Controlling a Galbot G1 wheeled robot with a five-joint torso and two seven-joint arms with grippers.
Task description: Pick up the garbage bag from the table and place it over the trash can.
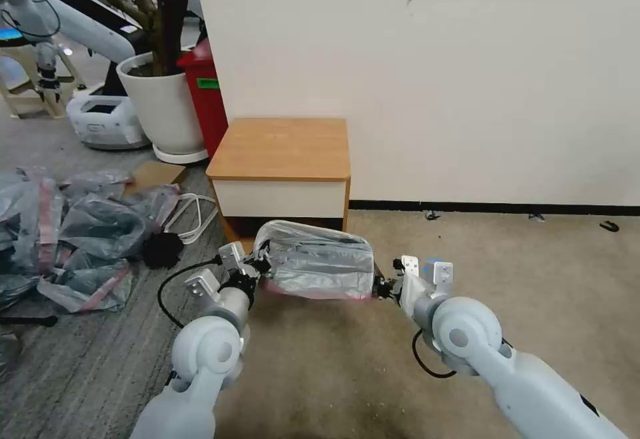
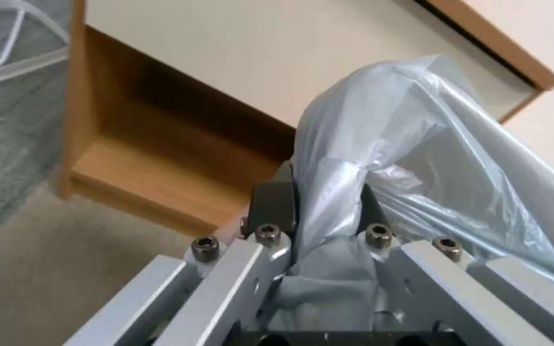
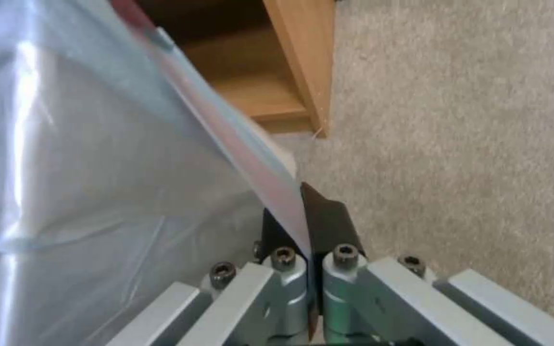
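Note:
The garbage bag [image 1: 313, 262], translucent grey with a pink-red band along its lower edge, hangs stretched wide between my two grippers just in front of the table [image 1: 280, 149]. My left gripper [image 1: 261, 267] is shut on a bunched fold at the bag's left end [image 2: 328, 192]. At the bag's right end, my right gripper [image 1: 381, 288] pinches the pink rim, and its black fingers [image 3: 328, 223] are pressed together on the film. The bag [image 3: 97, 158] billows into a boxy shape. The trash can is hidden behind the bag. The table's shelf opening [image 2: 161, 163] lies just beyond.
A heap of similar grey-and-pink bags [image 1: 73, 232] lies on the grey carpet to the left, beside a white cable [image 1: 193, 216]. A big white plant pot [image 1: 163, 102] and a tall red bin [image 1: 207, 92] stand left of the table. Beige carpet spreads to the right.

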